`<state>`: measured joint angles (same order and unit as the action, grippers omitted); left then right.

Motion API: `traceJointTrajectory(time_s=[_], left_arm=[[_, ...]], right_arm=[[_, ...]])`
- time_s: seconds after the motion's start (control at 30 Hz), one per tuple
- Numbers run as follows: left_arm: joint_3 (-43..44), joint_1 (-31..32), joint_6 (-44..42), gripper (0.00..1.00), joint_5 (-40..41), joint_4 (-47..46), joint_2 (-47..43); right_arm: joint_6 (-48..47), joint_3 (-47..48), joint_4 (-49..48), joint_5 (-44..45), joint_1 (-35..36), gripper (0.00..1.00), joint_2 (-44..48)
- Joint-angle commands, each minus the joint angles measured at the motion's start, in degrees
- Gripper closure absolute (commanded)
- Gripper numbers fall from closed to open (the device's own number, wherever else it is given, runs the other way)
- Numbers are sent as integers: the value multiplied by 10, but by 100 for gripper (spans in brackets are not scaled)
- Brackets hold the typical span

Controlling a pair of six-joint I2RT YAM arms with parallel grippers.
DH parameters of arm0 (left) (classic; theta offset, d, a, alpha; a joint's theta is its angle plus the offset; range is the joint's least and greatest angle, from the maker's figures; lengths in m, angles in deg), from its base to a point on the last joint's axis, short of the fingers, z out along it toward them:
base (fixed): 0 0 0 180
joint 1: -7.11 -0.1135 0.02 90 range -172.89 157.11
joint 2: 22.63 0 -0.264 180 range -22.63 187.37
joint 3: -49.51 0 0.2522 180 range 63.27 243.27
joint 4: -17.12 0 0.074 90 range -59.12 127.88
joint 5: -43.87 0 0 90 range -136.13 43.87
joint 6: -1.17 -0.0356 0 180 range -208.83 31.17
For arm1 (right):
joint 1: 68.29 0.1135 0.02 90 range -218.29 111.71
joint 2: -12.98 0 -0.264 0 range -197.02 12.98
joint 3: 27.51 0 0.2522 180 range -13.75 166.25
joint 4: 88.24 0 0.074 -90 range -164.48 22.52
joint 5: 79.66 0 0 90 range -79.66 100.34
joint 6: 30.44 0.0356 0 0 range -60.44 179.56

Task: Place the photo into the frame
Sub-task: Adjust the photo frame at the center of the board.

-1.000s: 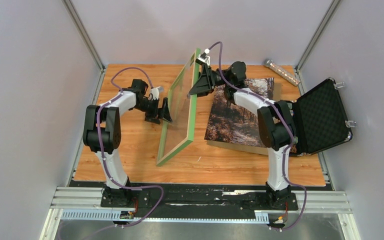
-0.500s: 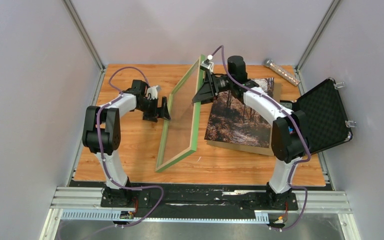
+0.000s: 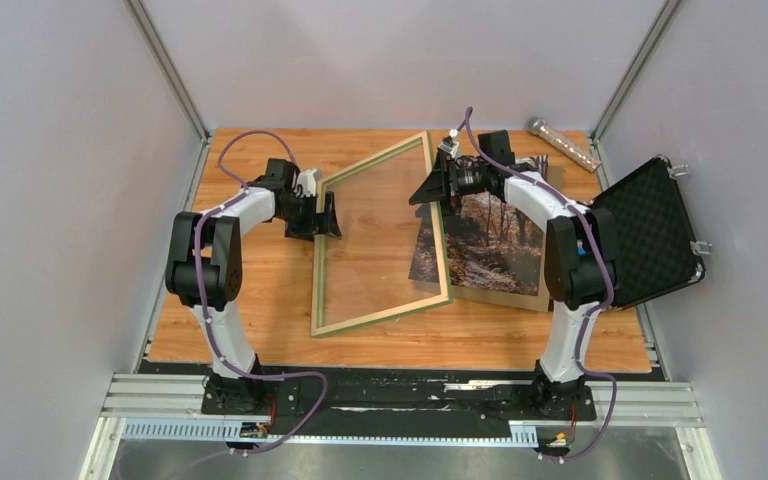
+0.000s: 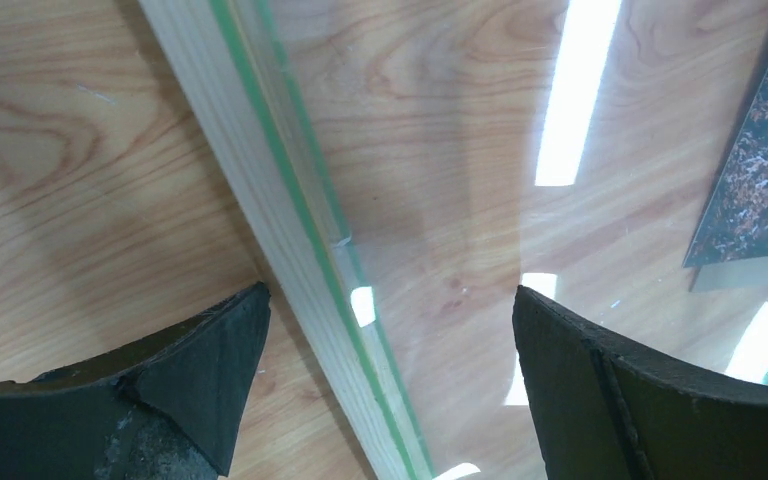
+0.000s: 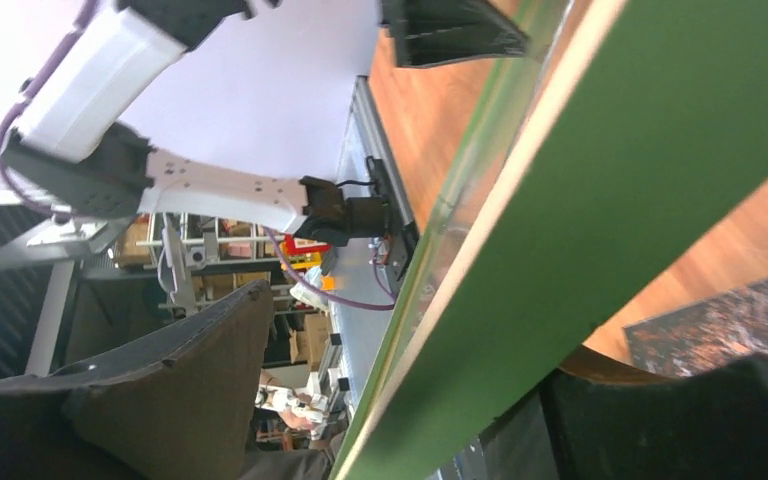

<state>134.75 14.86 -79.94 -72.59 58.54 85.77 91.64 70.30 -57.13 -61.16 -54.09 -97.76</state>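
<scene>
Left end effector (image 3: 328,215) stood spread astride the frame (image 3: 380,315) at its left rail; right end effector (image 3: 437,190), also spread, straddled its raised right rail above the photo (image 3: 490,255).

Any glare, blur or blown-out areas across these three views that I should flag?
Left wrist: bright strips of ceiling light reflect off the glazing of the frame, washing out the wood grain behind them. Right wrist: the frame's green rail sits very close and looks soft, and the wall beyond is blown out nearly white. Top external: even light, sharp, only soft arm shadows on the table.
</scene>
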Motion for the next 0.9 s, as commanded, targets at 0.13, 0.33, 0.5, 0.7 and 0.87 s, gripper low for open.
traceJointTrajectory(time_s=[0.13,0.33,0.5,0.7,0.87], left_arm=[[-40,-22,29,0,90,-29,-21],[-51,-33,37,0,85,-35,-13],[-59,-32,45,0,86,-44,0],[-52,-32,50,0,77,-42,13],[-51,-32,53,0,78,-44,15]], right_arm=[[-98,116,158,93,-25,31,-112],[-156,142,230,86,-40,31,-161],[-250,168,338,89,-71,30,-197],[-372,193,464,100,-92,29,-232],[-450,162,529,103,-91,28,-232]])
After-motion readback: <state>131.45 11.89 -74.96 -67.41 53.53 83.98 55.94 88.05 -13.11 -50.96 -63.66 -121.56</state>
